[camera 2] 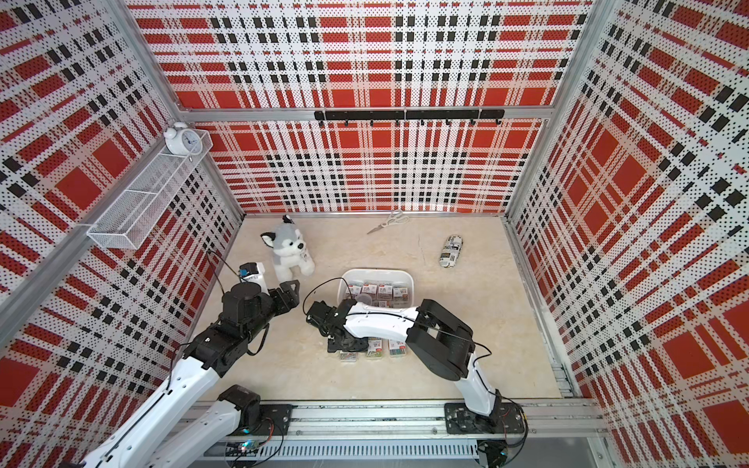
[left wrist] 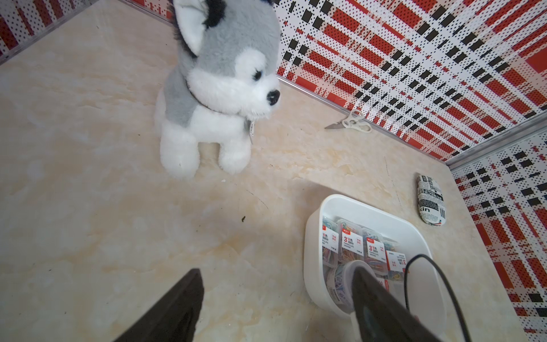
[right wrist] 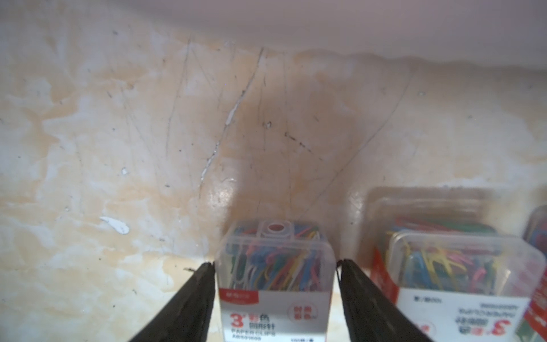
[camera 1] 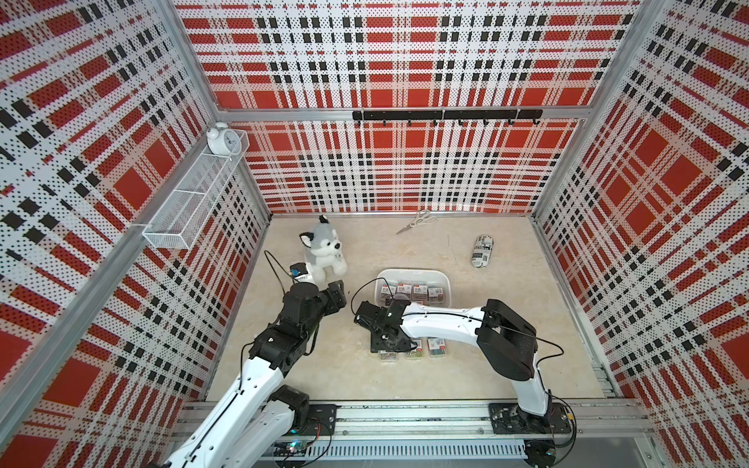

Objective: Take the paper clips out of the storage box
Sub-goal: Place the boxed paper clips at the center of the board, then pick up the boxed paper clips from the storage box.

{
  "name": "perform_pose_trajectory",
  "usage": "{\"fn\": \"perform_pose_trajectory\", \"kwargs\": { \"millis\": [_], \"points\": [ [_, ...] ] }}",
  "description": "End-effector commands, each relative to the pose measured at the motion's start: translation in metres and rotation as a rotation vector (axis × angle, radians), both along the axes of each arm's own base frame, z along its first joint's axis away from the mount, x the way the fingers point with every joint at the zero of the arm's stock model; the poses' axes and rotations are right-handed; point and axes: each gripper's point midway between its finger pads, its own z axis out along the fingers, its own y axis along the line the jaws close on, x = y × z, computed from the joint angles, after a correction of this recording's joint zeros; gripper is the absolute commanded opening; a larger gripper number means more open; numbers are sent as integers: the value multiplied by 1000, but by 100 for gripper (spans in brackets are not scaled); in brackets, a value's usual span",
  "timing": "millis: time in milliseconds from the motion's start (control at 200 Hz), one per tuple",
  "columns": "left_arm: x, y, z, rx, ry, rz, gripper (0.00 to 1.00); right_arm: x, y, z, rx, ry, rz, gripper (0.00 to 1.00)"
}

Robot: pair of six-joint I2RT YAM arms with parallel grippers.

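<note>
You have bare tabletop (camera 1: pixel 344 364) between the plush dog (camera 1: pixel 324 253) and the storage box (camera 1: pixel 413 273), but the right arm (camera 1: pixel 441 320) crosses over the box's near rim

The beige marbled tabletop (camera 1: pixel 527 316) carries a plush dog (camera 1: pixel 324 253) far left, scissors (camera 1: pixel 417 222) at the far edge, a printed cylinder (camera 1: pixel 482 251) far right, the storage box (camera 1: pixel 413 272) mid-table, and three paper clip cases (camera 1: pixel 437 347) nearer.

Both top views high over the whole table (camera 1: pixel 506 291); wrist views low — left oblique toward storage box (left wrist: pixel 310 251), right close-up.
</note>
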Motion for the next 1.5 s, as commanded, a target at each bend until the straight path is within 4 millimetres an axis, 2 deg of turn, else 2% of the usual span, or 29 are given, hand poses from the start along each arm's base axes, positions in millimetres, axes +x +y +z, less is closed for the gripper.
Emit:
{"fn": "perform_pose_trajectory", "kwargs": {
  "millis": [0, 140, 346, 461, 551, 676, 782, 842, 1017, 1162, 1323, 1493],
  "points": [
    [0, -1, 2, 7, -18, -12, 81, -3, 3, 14, 15, -11, 18, 72],
    [1, -1, 2, 7, -19, -7, 81, -6, 2, 21, 11, -28, 29, 72],
    [1, 0, 0, 12, -14, -2, 81, -2, 3, 53, -46, -132, 74, 75],
    [2, 1, 0, 16, -13, 4, 81, 0, 1, 64, -42, -158, 76, 75],
    [1, 1, 0, 19, -13, 7, 81, 3, -1, 82, -27, -191, 80, 76],
    [0, 1, 0, 28, -17, 13, 81, 14, -12, 120, 11, -275, 84, 76],
    [0, 0, -2, 35, -13, 15, 81, 33, -37, 156, 48, -349, 74, 75],
    [1, -1, -5, 46, 2, 13, 81, 47, -56, 170, 66, -374, 59, 75],
    [2, -13, -13, 75, 54, -12, 78, 86, -115, 193, 86, -415, 23, 75],
    [3, -30, -9, 107, 83, -61, 76, 109, -162, 191, 117, -431, -10, 76],
    [8, -58, 11, 138, 78, -102, 73, 126, -209, 183, 181, -426, -65, 76],
    [22, -98, 24, 182, 116, -165, 71, 132, -240, 169, 211, -421, -113, 75]
  ]
}}
